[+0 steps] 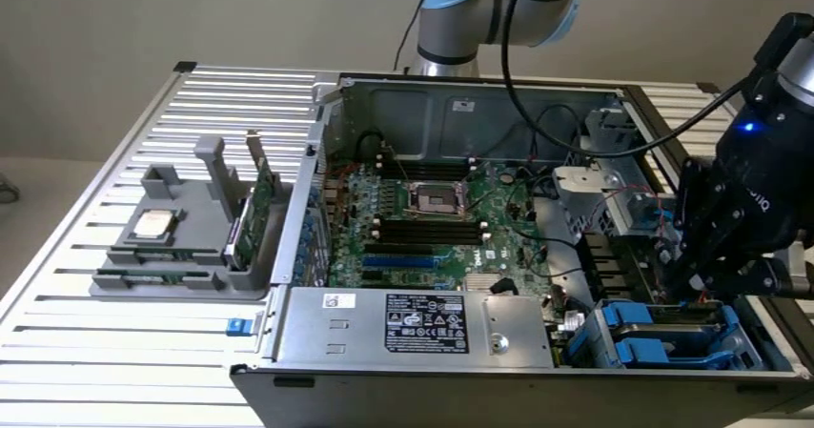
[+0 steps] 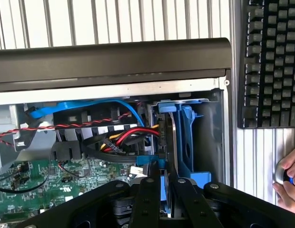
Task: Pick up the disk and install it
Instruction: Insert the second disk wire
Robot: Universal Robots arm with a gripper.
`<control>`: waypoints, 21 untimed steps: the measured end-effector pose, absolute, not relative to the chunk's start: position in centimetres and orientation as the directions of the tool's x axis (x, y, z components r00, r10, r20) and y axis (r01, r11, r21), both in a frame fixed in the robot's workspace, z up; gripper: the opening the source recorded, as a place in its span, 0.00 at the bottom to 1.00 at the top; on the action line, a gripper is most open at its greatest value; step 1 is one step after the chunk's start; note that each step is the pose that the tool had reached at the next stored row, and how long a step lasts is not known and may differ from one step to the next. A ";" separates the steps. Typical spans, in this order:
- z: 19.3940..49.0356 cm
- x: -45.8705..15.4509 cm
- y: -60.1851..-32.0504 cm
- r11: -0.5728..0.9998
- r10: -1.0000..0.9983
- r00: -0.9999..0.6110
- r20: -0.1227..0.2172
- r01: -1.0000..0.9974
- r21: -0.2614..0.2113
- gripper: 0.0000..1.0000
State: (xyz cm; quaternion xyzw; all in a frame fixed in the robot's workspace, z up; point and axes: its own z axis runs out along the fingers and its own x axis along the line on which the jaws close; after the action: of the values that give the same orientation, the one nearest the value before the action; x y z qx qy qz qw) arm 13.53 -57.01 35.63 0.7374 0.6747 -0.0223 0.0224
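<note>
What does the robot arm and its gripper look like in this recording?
The arm has silver-grey tubular segments with light blue joint caps, and a black cable runs down from it. The wrist housing is glossy black with a small blue light and faint white lettering. The gripper has matte black linkage fingers with round screw holes.

A plain grey-beige wall (image 1: 152, 18) stands behind the work area, evenly lit and without strong shadows. The work surface is a table of pale silver ribbed metal slats (image 1: 102, 352), its grooves running across the exterior view. Past the table's edge at the exterior view's left, a strip of light floor (image 1: 32, 185) shows. In the wrist view the same slatted metal lies bright under the light, and a black computer keyboard (image 2: 271, 61) rests on it.
</note>
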 end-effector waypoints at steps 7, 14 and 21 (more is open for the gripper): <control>35.1 13.3 -58.4 -0.088 0.996 0.088 -0.004 0.996 -0.002 0.16; 34.6 13.2 -59.0 -0.075 0.996 0.075 0.057 0.997 -0.007 0.16; 34.5 13.2 -59.1 -0.042 0.997 0.041 0.066 0.999 0.021 0.16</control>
State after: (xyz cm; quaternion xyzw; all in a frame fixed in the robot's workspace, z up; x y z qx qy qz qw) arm 13.18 -59.14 34.52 0.7213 0.6918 0.0312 -0.0154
